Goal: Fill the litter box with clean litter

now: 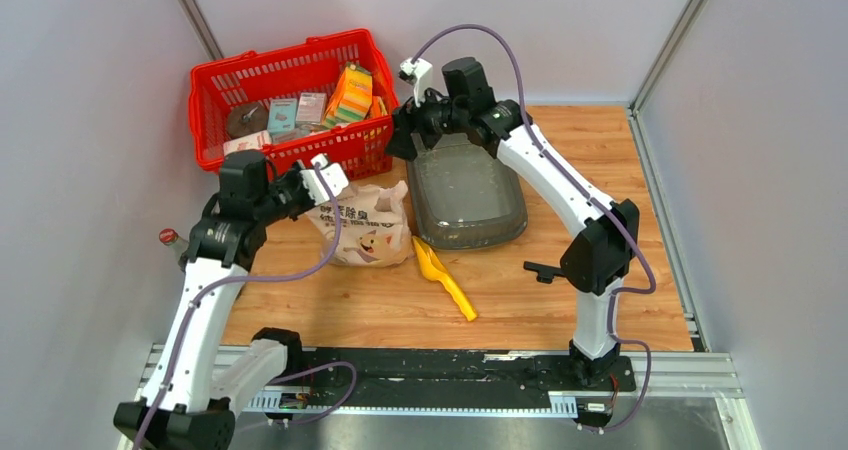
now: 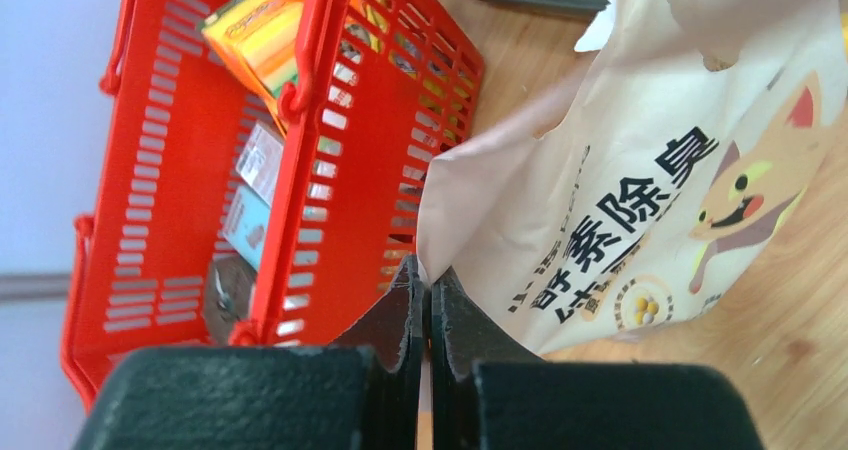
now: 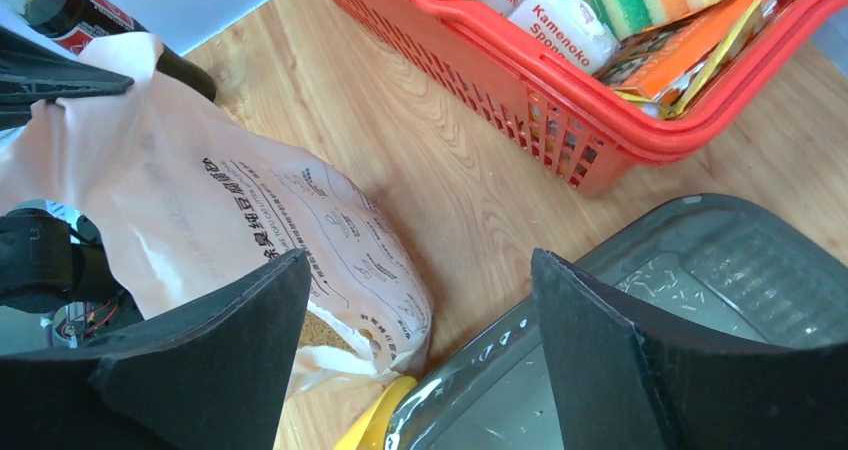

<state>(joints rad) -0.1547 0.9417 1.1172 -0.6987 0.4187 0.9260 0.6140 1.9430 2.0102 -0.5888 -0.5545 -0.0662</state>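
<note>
left gripper (image 2: 426, 275) pinches bag (image 2: 600, 170) | litter box (image 1: 465, 190) long axis far-to-near

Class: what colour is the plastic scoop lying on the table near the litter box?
The scoop is yellow, clearest in the top external view.

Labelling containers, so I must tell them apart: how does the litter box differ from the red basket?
The litter box is dark grey, translucent, smooth-walled; the red basket has slotted walls. The litter box is shallow and looks bare; the basket is deeper and holds packets and sponges. Both sit on the wooden table, similar in footprint.
</note>
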